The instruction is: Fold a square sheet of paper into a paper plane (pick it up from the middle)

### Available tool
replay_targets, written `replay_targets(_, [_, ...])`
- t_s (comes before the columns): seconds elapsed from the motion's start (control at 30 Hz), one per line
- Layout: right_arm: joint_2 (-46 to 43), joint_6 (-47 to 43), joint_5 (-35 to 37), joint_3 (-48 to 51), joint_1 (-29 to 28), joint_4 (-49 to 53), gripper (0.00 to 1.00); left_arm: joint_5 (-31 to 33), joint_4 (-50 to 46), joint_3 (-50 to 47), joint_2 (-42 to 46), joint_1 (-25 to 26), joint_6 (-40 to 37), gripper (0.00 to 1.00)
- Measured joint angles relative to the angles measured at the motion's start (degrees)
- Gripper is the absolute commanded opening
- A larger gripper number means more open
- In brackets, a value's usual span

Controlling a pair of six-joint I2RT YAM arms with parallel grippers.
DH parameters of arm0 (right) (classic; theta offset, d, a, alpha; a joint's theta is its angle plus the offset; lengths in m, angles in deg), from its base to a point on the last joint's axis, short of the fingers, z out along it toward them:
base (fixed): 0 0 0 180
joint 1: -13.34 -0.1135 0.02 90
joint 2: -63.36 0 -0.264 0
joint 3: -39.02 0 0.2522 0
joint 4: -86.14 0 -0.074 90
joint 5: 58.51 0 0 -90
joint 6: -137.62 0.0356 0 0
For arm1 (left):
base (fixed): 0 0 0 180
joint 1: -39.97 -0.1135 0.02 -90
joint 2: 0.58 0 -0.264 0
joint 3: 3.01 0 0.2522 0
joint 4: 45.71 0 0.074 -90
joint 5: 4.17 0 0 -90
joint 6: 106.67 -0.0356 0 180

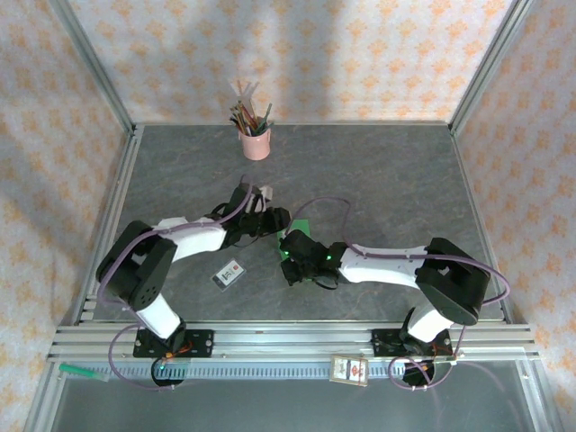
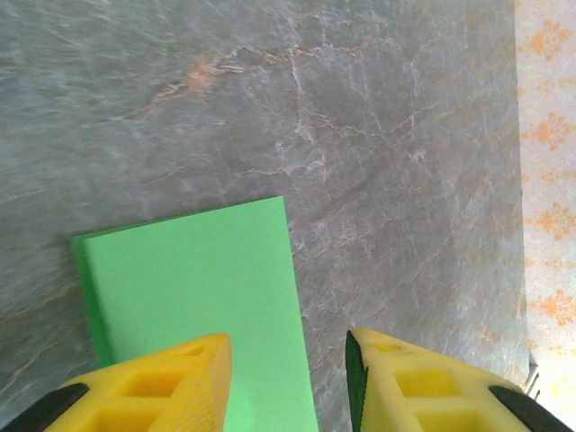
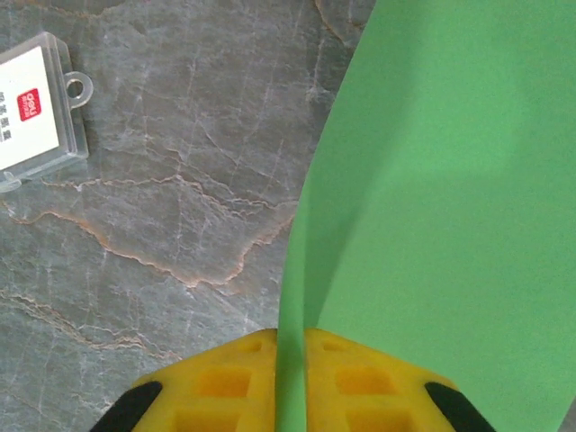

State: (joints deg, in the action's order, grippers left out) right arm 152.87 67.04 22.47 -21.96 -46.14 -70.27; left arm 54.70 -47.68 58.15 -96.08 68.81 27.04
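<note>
Pinching the green sheet, the right tool is closed, left tool parted; writing on the case is illegible.

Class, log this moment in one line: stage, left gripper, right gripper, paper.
stage: folding | left gripper: open over paper | right gripper: shut on paper edge | paper: green, curved at the pinch

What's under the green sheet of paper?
Grey table around the square sheet of paper; a darker green strip along its left edge, perhaps a lower layer. The rest underneath is covered.
</note>
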Motion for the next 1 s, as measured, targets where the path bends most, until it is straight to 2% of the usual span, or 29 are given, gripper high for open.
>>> replay_targets(0.4, [0.0, -0.15, -0.07, 1.14, 0.0, -3.19, 0.16, -1.46, -2.27, 7.89, -12.37, 0.42, -3.17, 0.39])
replay_targets(1.0, [-0.24, -1.51, -0.9, 3.63, 0.31, -3.91, 0.2, -2.54, -2.8, 9.16, -13.77, 0.42, -6.71, 0.37])
